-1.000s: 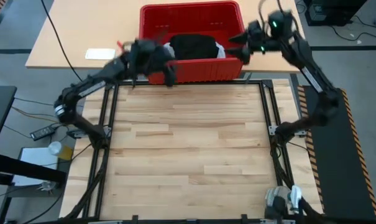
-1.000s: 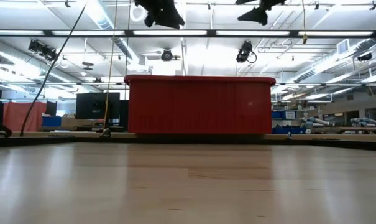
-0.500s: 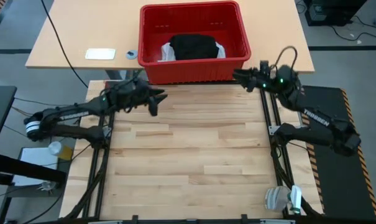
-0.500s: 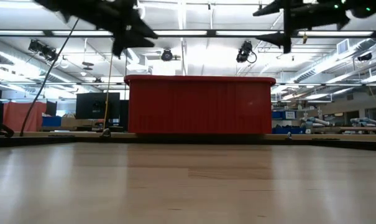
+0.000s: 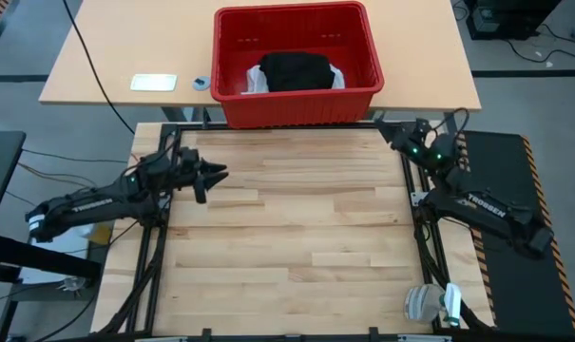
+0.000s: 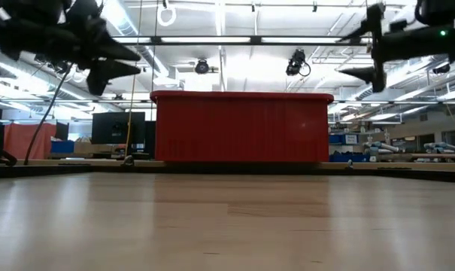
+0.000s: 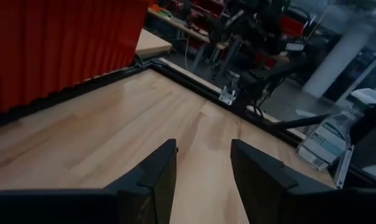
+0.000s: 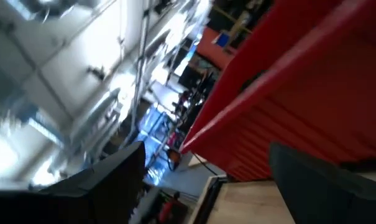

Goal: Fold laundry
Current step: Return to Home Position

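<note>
Red crate (image 5: 297, 106) just past the far bench (image 5: 287, 237) edge holds the laundry (image 5: 295, 70): black piece on top, white at its sides. My left fingers (image 5: 219, 174) hang over the bench's left side, right fingers (image 5: 387, 128) by the crate's right corner. Both spread, empty. Homing: draw arms back, clear of the crate wall.

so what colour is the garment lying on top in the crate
Black. The top garment in the red crate shows best in the high view.
</note>
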